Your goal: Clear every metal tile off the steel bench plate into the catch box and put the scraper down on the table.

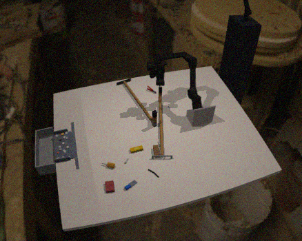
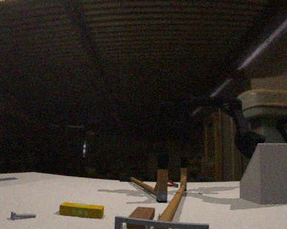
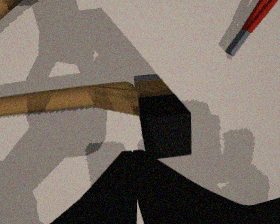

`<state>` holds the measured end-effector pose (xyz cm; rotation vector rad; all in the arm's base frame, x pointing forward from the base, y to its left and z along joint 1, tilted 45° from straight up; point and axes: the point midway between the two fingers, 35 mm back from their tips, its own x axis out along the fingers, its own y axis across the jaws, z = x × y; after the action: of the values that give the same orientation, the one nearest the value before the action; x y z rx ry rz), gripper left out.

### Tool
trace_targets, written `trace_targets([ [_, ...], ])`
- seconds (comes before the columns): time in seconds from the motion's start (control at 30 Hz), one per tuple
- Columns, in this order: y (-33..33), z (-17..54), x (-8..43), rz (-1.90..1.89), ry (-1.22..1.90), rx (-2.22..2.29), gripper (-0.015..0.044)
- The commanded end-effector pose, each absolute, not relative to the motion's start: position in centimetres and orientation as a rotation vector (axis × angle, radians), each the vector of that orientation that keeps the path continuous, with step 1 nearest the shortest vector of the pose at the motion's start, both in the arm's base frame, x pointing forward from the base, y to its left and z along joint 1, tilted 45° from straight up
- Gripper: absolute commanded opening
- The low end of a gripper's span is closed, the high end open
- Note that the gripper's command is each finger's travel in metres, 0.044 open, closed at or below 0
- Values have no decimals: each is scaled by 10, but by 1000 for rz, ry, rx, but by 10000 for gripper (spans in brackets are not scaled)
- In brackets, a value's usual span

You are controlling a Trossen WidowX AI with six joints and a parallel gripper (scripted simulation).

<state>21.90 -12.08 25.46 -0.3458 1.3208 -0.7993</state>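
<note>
Small metal tiles lie scattered over the grey steel bench plate at left in the top view, beside the grey open catch box at the table's edge. A long wooden-handled tool with a grey frame-like head runs down the centre, its head near a brown block; its grip end is just below the black gripper. A second wooden-handled tool with a black bar head slants from upper left to centre. Which is the scraper, I cannot tell. In the exterior view, the grey head crosses the bottom edge, right of a yellow block; the gripper is lost in darkness. In the wrist view, the fingertips meet at lower centre, closed with nothing visible between them, beside the upright black-topped grip; red-handled pliers show upper right.
</note>
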Motion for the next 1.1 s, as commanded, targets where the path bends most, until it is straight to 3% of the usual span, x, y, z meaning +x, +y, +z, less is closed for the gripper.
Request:
trace_targets([
  [0.0,-123,257,223,-749,1359,-420,0],
  [1.07,-134,262,263,-197,1634,-1022,0],
])
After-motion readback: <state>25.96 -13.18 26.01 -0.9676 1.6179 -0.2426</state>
